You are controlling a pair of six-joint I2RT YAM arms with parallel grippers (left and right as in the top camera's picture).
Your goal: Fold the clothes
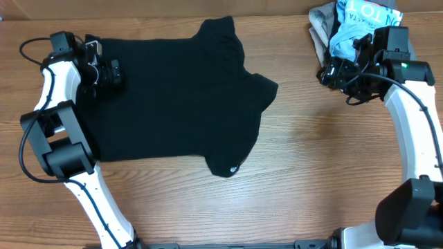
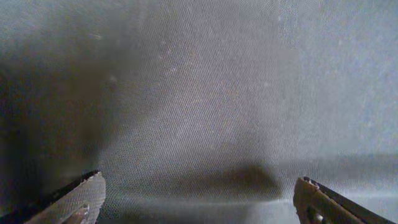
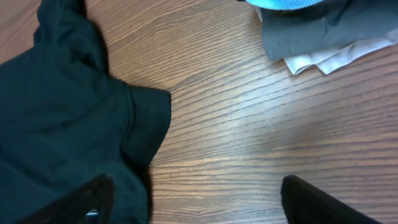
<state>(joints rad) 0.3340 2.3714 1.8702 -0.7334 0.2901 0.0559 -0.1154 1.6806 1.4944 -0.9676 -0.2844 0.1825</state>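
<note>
The clothes, a black T-shirt [image 1: 173, 97], lie spread flat on the wooden table, with a small white tag mark [image 1: 233, 168] near the lower hem. My left gripper [image 1: 111, 72] hovers over the shirt's left edge. In the left wrist view its fingers stand wide apart just above the dark cloth [image 2: 217, 93], and the left gripper [image 2: 199, 204] holds nothing. My right gripper [image 1: 333, 72] is open at the upper right, off the shirt. In the right wrist view the right gripper [image 3: 196, 202] spans bare wood, with the shirt's sleeve [image 3: 146, 121] beside its left finger.
A pile of other garments sits at the back right corner: a light blue one with white lettering [image 1: 360, 24] over a grey-tan one [image 1: 320, 31]. The right wrist view shows its grey cloth [image 3: 311, 31] and a white edge [image 3: 329, 59]. Bare wood [image 1: 325, 152] lies right of the shirt.
</note>
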